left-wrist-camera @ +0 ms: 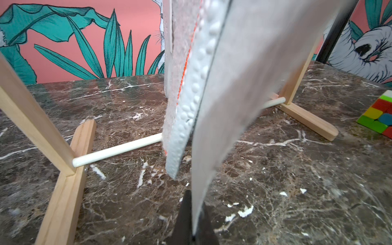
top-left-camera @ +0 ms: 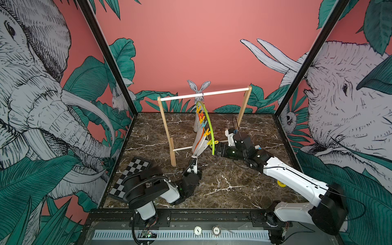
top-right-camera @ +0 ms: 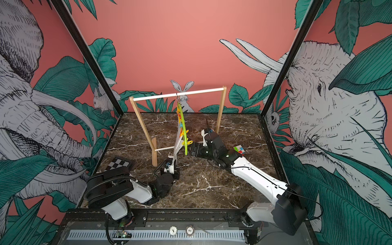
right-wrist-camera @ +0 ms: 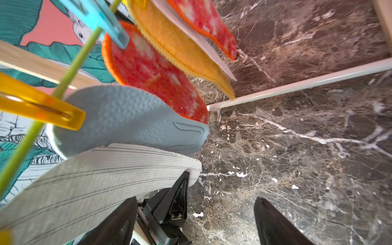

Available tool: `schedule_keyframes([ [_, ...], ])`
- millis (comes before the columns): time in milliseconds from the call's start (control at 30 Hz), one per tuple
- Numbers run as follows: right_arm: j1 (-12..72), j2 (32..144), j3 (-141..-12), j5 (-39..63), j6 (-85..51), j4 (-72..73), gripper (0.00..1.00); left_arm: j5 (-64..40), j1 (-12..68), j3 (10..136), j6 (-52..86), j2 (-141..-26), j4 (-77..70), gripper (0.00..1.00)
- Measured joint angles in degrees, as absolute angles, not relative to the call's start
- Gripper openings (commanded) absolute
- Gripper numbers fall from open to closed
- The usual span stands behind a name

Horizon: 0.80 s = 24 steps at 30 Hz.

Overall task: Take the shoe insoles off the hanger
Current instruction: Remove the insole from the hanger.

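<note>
Clamped with left gripper (top-left-camera: 193,158) on low tip of striped insole (right-wrist-camera: 101,178), pegged to hanger (top-left-camera: 210,127) at frame centre; right gripper (top-left-camera: 218,149) spread empty beside. Could unhook hanger or topple rack (top-left-camera: 224,91) if tugged hard.

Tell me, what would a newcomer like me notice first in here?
A lime-green hanger dangles mid-table from the white bar of a wooden rack, with a fan of colourful shoe insoles pegged to it. The left gripper is clamped from below on the tip of the white striped insole. The right gripper sits open beside the hanger's lower end.
</note>
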<state>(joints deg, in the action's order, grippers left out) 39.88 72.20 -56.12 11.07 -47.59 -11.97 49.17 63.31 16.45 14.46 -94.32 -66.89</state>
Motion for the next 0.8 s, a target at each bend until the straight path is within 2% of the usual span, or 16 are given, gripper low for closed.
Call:
schedule_keyframes([
  [200,36.82,68.71,-55.16,10.50,-51.92,-14.52,0.76,49.56,62.02,16.14,14.85,-90.61,-62.76,0.00],
  [300,35.35,66.15,-54.00,11.29,-55.00,-14.24,0.76,49.60,61.34,16.08,15.09,-89.08,-61.36,0.00],
  [500,34.48,62.08,-53.98,13.50,-60.47,-11.40,0.84,49.30,59.94,15.97,15.66,-87.59,-59.27,0.00],
  [600,34.46,61.47,-54.78,14.87,-62.76,-9.41,0.85,49.04,59.57,15.97,15.84,-87.33,-58.46,0.00],
  [800,34.48,62.39,-56.49,19.05,-68.01,-4.64,0.75,48.88,59.31,15.97,16.12,-87.29,-57.65,0.00],
])
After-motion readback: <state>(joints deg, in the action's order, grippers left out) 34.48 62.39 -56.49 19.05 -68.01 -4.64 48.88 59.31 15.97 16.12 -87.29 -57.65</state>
